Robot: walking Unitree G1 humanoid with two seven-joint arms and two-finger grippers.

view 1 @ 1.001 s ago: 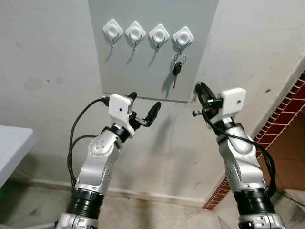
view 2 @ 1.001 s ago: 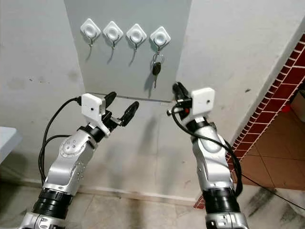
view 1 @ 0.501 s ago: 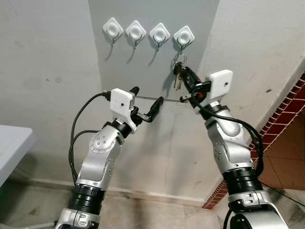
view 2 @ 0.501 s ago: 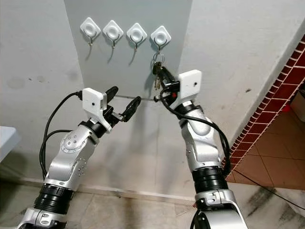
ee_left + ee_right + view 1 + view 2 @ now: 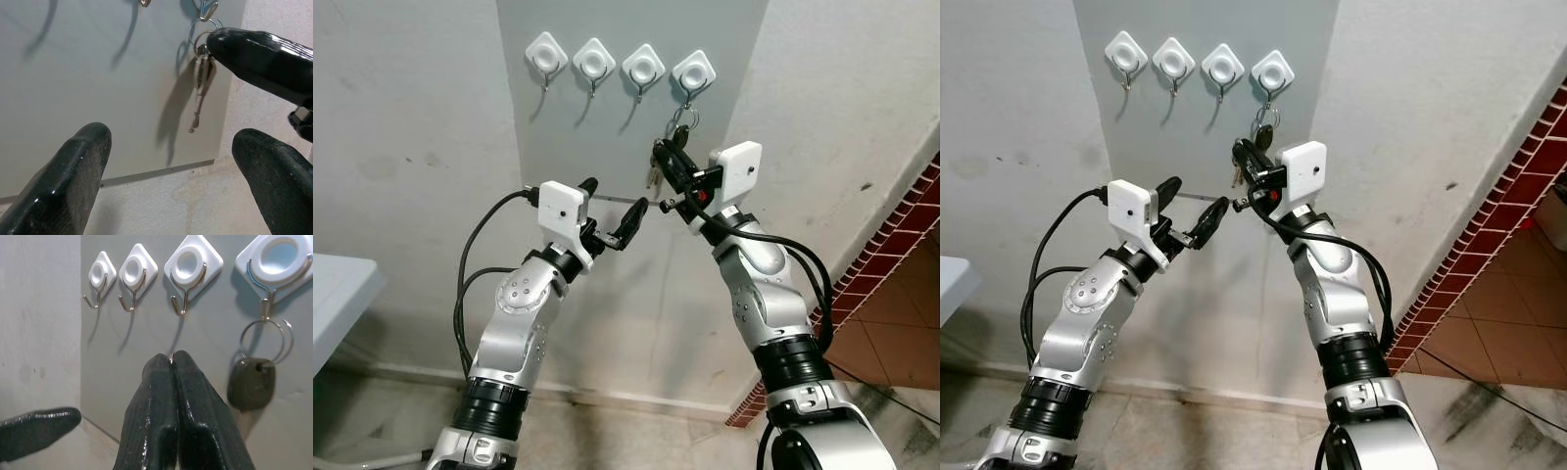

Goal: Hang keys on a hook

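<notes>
A tabletop corner shows at far left. On the wall a grey panel carries four white hooks in a row: hook 1, hook 2, hook 3, hook 4. Hooks 1 to 3 are bare.

Left gripper is raised below the panel's lower edge, jaws open, nothing between them; its fingers frame the panel in the left wrist view.

Keys: a dark-headed key on a ring hung from hook 4, with silver ones beside it hanging from the right gripper's fingertips. The dark-headed key dangles against the panel, below the hook.

Right gripper is raised in front of the panel, just left of and below hook 4, beside the dark-headed key. Jaws pressed together, fingertips touching; a small sliver of metal shows at the tips, part of the silver keys it holds. In the left wrist view a right finger sits at the key heads.

Brick edging runs along the right.
</notes>
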